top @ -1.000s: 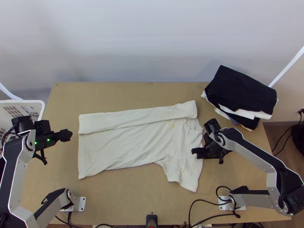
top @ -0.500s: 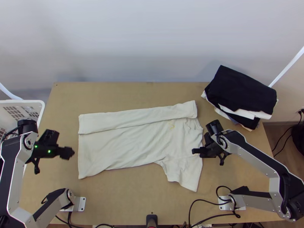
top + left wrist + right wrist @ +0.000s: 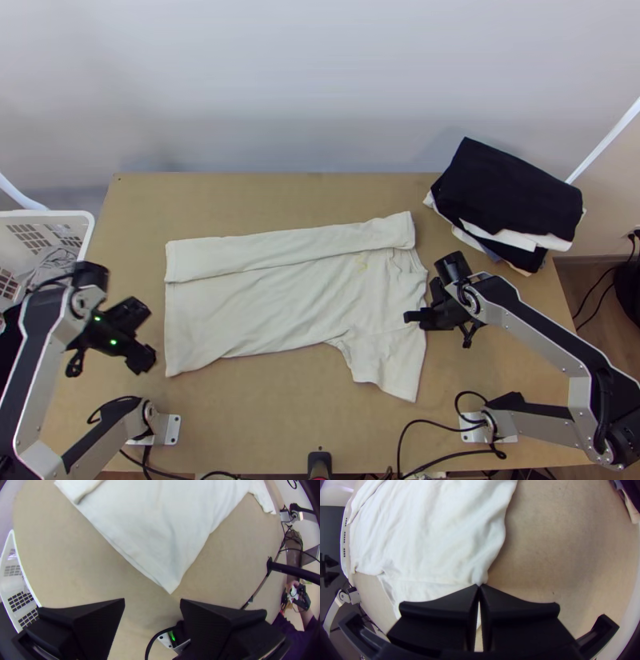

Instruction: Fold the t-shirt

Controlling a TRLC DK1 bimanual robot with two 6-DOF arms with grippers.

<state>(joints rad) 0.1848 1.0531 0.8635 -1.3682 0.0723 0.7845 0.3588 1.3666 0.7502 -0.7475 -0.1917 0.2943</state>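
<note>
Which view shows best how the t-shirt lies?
The top view, showing nearly the whole t-shirt, one side folded over. Left wrist view: its hem end. Right wrist view: the edge pinched by the right gripper.

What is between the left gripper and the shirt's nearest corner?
In the left wrist view, only bare tabletop separates the gripper from the corner.

Cream t-shirt (image 3: 272,312) lay on the worktop (image 3: 272,416), its far side folded over in one long strip, its near short sleeve spread toward the near edge. Right tool (image 3: 411,317) was at the shoulder edge. Left tool (image 3: 141,360) was just beside the hem's near corner. Garment stack (image 3: 508,192) (black uppermost, white layers beneath) sat at far right; white basket (image 3: 70,214) stood at the left side.
</note>
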